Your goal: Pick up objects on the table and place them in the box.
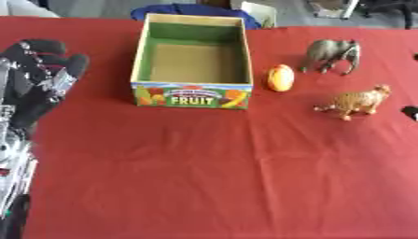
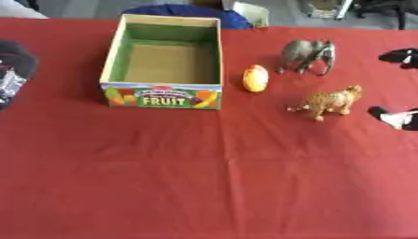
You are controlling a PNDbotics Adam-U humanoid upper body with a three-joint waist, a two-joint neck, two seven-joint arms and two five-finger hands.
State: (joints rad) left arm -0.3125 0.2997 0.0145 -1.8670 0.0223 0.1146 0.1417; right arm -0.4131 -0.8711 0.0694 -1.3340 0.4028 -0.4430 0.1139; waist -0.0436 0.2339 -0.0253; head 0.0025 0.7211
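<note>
Your left hand [image 1: 37,77] is hanging at the left edge of the red table [image 1: 204,177], fingers half curled and holding nothing — it is sitting well apart from every object. The fruit box [image 1: 192,95] is standing open and empty, so nothing has gone in yet. Its 3 candidates are lying to its right: the orange-yellow fruit [image 1: 280,77] just beside the box wall, the grey elephant [image 1: 333,54] farther back, and the leopard [image 1: 357,101] nearer you. That cluster is favouring a right-side reach, judging by the layout. The left eye view is showing your left hand almost whole, while the right eye view is cropping it. Both eye views are revealing 2 black-and-white shapes [image 2: 398,117] at the right edge — possibly your right hand, possibly toys; I cannot tell.
</note>
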